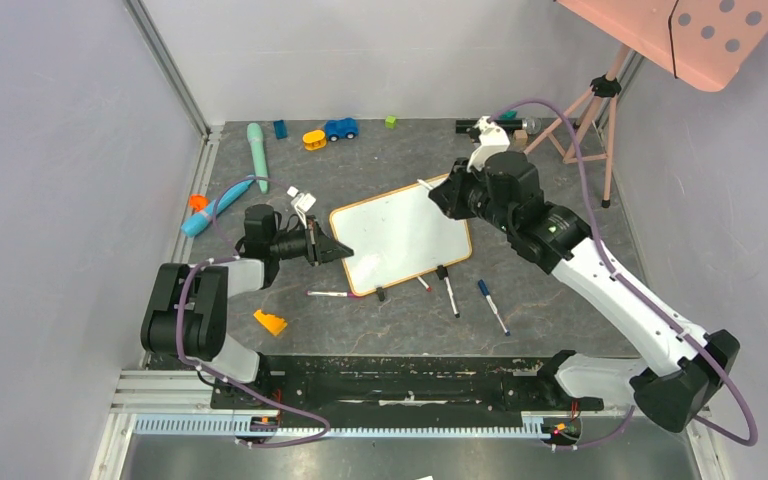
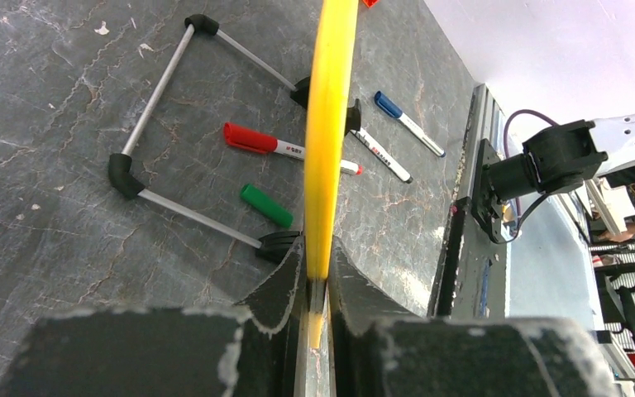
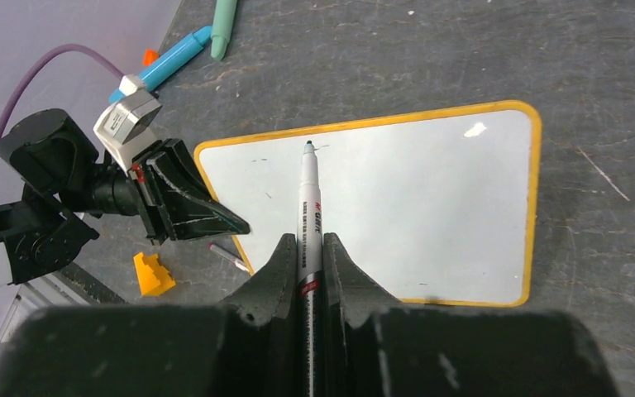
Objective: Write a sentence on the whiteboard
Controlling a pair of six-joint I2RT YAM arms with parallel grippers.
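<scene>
Blank white rectangular whiteboard with an orange frame (image 1: 400, 235) sits mid-frame; the left hand (image 2: 317, 273) pinches its rim. The right hand (image 3: 307, 246) pinches a white marker pen (image 3: 307, 198). Pen pressure could skid the board from that thin grip.

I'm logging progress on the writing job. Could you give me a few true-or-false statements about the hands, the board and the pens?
1. The left hand clamps the frame edge of the whiteboard. True.
2. The right hand is empty. False: it is shut on a marker, with the tip over the board.
3. The board carries a full sentence. False: it is almost blank, with only tiny specks.
4. A loose green cap lies on the table. True.
</scene>
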